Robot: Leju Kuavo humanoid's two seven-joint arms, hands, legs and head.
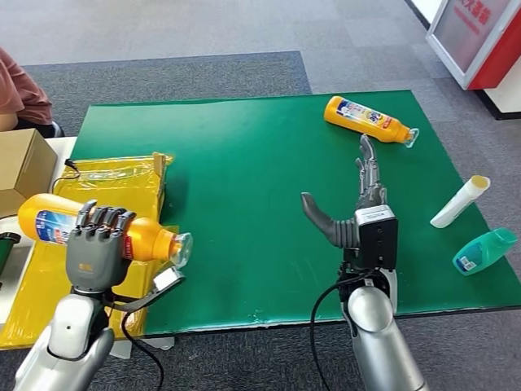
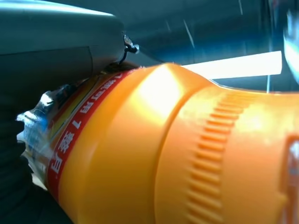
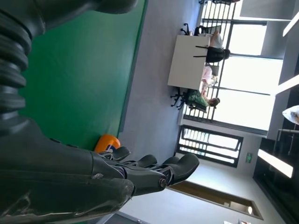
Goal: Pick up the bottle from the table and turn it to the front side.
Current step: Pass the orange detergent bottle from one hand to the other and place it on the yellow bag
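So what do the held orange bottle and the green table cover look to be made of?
Orange bottle in the left hand: likely glossy plastic, going by the bright highlights and moulded ribbing, with a shiny printed label. Green table cover: probably matte felt or mat, flat with no glare.

Bare green mat (image 1: 246,187) mid-table

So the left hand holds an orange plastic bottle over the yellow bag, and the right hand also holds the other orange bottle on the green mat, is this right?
Not quite. The left hand does hold an orange plastic bottle over the yellow bag, but the right hand holds nothing: the head view shows it open, fingers extended toward the other orange bottle, which lies untouched on the green mat.
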